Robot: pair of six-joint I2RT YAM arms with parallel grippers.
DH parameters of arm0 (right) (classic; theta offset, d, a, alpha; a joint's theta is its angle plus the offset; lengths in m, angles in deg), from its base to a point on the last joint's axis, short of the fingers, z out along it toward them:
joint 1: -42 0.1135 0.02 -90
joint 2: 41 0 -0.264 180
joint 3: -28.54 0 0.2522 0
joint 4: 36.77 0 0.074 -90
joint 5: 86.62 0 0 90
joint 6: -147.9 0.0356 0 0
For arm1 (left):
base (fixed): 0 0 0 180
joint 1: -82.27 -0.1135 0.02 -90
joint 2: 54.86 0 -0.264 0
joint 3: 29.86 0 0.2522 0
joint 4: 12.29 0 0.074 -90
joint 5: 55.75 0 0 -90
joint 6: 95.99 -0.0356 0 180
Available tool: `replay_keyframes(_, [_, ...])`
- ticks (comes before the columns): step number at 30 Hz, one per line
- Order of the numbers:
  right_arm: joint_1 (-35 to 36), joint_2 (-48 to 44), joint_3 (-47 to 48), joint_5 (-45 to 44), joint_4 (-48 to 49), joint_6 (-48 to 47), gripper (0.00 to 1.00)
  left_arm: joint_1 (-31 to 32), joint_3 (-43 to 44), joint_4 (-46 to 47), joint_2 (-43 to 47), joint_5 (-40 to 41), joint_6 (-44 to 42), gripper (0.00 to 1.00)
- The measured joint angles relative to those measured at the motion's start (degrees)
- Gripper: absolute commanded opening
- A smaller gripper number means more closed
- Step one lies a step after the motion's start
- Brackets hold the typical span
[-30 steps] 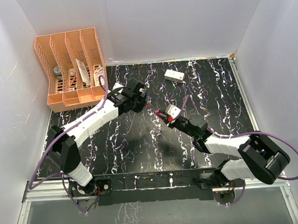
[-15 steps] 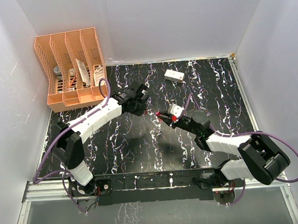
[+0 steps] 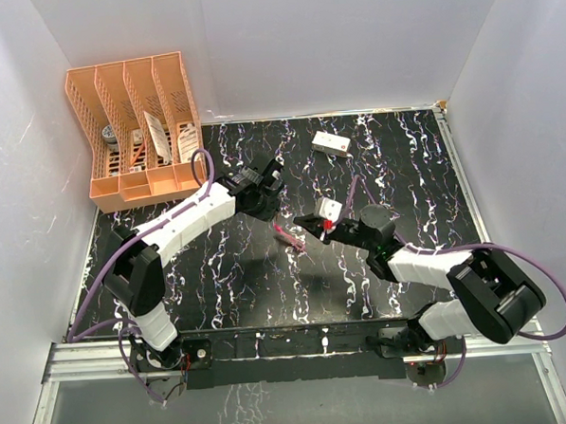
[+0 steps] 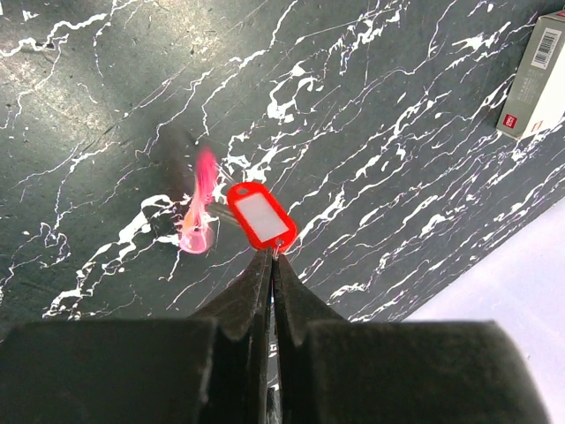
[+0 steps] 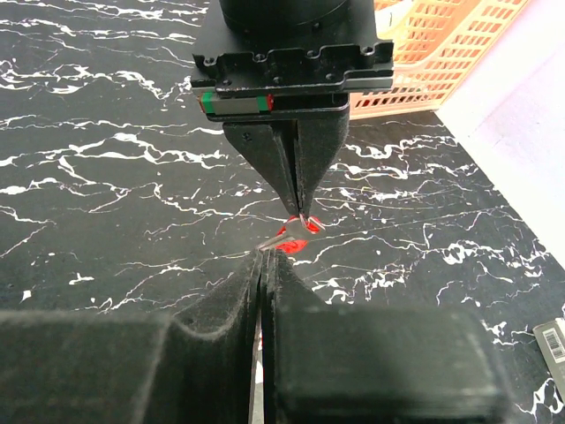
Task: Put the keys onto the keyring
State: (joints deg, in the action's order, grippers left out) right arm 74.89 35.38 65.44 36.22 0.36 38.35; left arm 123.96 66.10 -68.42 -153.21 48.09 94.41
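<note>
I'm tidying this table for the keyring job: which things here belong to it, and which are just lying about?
Belongs to the job: red key tag, at the tip of the left hand; pale metal key; pink tag.
Just lying about: white box; orange file rack and the oddments in it.

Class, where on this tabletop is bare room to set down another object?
Free: the near table strip between arm bases and grippers; the far right, between white box and wall. Crowded: centre, where left gripper and right gripper meet near pink tag.
</note>
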Motion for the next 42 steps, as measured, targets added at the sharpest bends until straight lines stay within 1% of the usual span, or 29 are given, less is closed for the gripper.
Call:
replay_keyframes(11, [0.0,1.77,1.11,0.68,-0.92,0.2,0.0,0.0,0.63,-0.94,-0.04,0.46,0.37,0.0])
replay_keyframes(12, [0.0,1.95,1.51,0.42,-1.77,0.39,0.06,0.0,0.63,-1.2,-0.04,0.81,0.42,0.0])
replay_keyframes(13, [0.0,2.19,2.01,0.07,-2.75,0.72,0.09,0.0,0.63,-1.57,-0.04,1.33,0.57,0.0])
replay_keyframes(16, [0.0,3.87,5.46,-1.77,-7.26,3.41,0.12,0.0,0.61,-2.56,-0.04,4.22,1.36,0.0])
replay_keyframes(19, [0.04,4.76,8.52,-3.65,-11.5,6.21,0.22,-0.07,-0.28,-2.91,0.59,7.74,2.54,0.0])
replay_keyframes(23, [0.61,6.32,12.44,-5.97,-17.16,9.25,0.26,-1.29,-0.9,-4.37,1.66,9.84,2.99,0.0])
replay_keyframes(27, [1.99,11.23,18.91,-8.15,-23.98,11.15,0.3,-4.68,-2.1,-4.59,2.58,9.66,2.71,0.0])
replay_keyframes(30, [3.48,13.68,20.39,-9.77,-26.29,11.69,0.31,-7.34,-4.26,-4.61,3.39,9.35,2.43,0.0])
replay_keyframes(34, [5.29,17.73,22.34,-12.17,-29.4,12.2,0.36,-10.12,-6.49,-4.85,4.98,9.29,2.08,0.0])
replay_keyframes(42, [7.17,24.39,27.32,-15.91,-33.24,11.91,0.41,-11.93,-8.17,-4.7,9.35,9.22,1.11,0.0])
